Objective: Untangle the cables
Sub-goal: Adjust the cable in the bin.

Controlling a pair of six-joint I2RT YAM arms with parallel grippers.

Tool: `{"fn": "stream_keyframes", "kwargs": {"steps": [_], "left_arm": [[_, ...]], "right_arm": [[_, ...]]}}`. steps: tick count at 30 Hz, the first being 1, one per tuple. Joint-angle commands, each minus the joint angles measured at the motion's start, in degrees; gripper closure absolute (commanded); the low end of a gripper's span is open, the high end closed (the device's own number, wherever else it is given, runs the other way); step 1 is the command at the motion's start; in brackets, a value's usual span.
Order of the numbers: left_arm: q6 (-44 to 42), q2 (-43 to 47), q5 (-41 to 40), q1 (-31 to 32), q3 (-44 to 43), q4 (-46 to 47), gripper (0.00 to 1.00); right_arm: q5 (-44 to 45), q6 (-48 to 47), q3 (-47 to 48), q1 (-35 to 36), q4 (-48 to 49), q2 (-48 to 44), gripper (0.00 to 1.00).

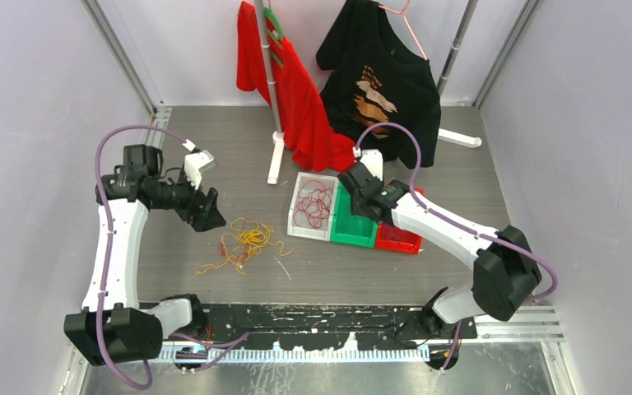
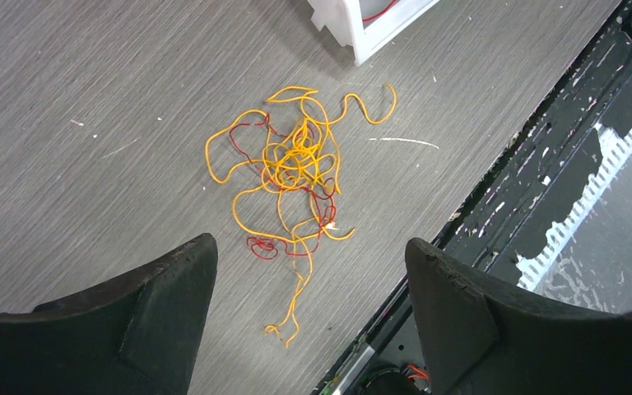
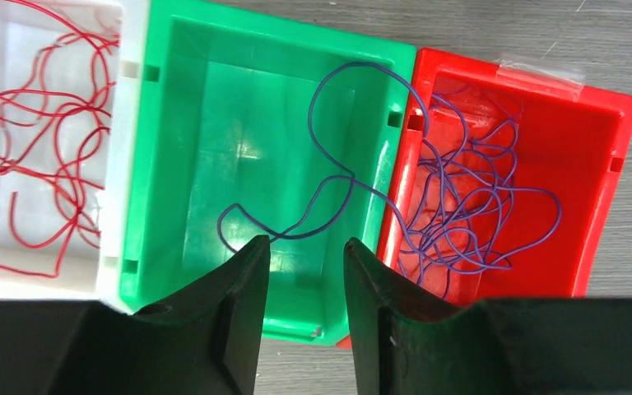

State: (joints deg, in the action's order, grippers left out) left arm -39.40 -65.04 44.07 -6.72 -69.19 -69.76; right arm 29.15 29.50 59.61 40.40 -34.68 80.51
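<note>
A tangle of yellow and red cables (image 1: pixel 245 243) lies on the grey table; it fills the middle of the left wrist view (image 2: pixel 292 177). My left gripper (image 1: pixel 207 216) hangs open and empty just left of the tangle (image 2: pixel 309 247). Red cables (image 1: pixel 314 204) lie in the white bin (image 3: pixel 41 156). Purple cables (image 3: pixel 469 197) lie in the red bin, and one purple cable (image 3: pixel 321 177) trails over the wall into the green bin. My right gripper (image 1: pixel 370 206) is open and empty above the green bin (image 3: pixel 307 245).
White bin (image 1: pixel 296 226), green bin (image 1: pixel 354 234) and red bin (image 1: pixel 399 239) stand side by side mid-table. A clothes rack with a red shirt (image 1: pixel 296 90) and a black shirt (image 1: pixel 387 82) stands behind them. The black base rail (image 2: pixel 543 189) runs along the near edge.
</note>
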Motion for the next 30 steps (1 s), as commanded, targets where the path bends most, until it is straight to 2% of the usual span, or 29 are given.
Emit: {"fn": "stream_keyframes", "kwargs": {"steps": [1, 5, 12, 21, 23, 27, 30], "left_arm": [[0.8, 1.1, 1.5, 0.2, -2.9, -0.1, 0.16], [0.6, 2.2, 0.6, 0.3, -3.0, -0.5, 0.16], [-0.5, 2.9, 0.1, 0.2, -2.2, -1.2, 0.17], [-1.4, 3.4, -0.3, 0.2, -1.9, -1.8, 0.18], [-1.5, 3.4, -0.3, 0.2, -1.9, -2.0, 0.18], [-1.6, 3.5, -0.5, 0.3, -1.8, -1.8, 0.19], [-1.4, 3.3, -0.5, 0.2, -2.1, -1.8, 0.19]], "right_arm": [[2.9, -2.2, 2.8, 0.1, 2.3, 2.1, 0.59], [1.8, -2.6, 3.2, 0.1, 3.3, 3.8, 0.67], [1.1, -2.1, 3.5, 0.1, 4.8, 7.0, 0.62], [1.2, -3.6, 4.8, 0.1, 7.0, 10.0, 0.63], [1.6, -5.0, 5.5, 0.0, 7.1, 10.5, 0.69], [3.0, -6.4, 6.3, -0.3, 6.5, 9.4, 0.97], [4.5, -5.8, 6.4, -1.1, 4.9, 5.3, 0.99]]}}
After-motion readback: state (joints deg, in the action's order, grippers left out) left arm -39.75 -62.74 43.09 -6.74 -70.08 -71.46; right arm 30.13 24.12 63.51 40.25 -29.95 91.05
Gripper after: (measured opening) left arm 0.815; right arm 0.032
